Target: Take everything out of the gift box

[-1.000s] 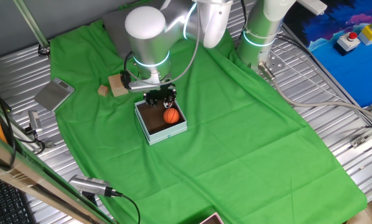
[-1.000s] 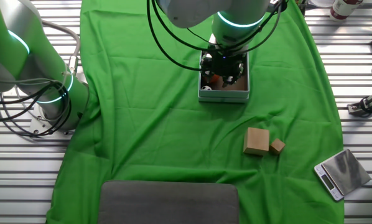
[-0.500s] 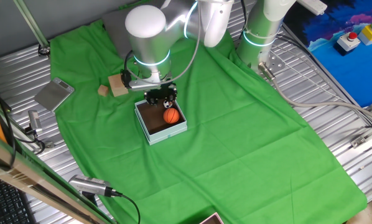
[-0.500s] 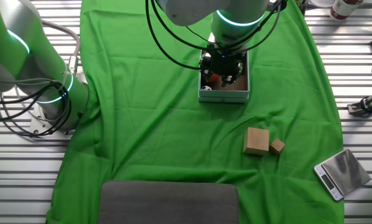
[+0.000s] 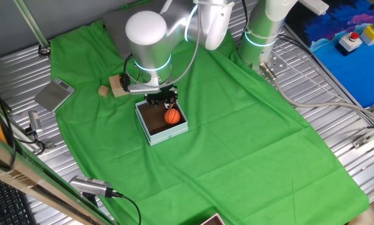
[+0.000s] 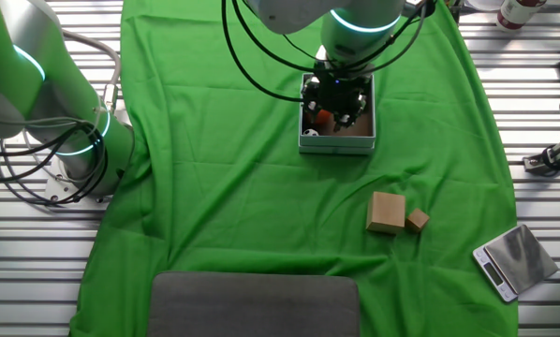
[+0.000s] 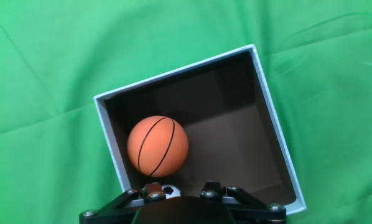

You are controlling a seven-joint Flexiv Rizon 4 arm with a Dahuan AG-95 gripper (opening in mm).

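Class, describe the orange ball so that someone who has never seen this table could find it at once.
Start at the green cloth and find the small pale box with a dark brown inside, under the robot's claw. The orange ball lies in it: round, with thin black lines, unlike the tan wooden blocks out on the cloth.

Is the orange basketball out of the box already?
No, the basketball sits inside the gift box, against its left wall.
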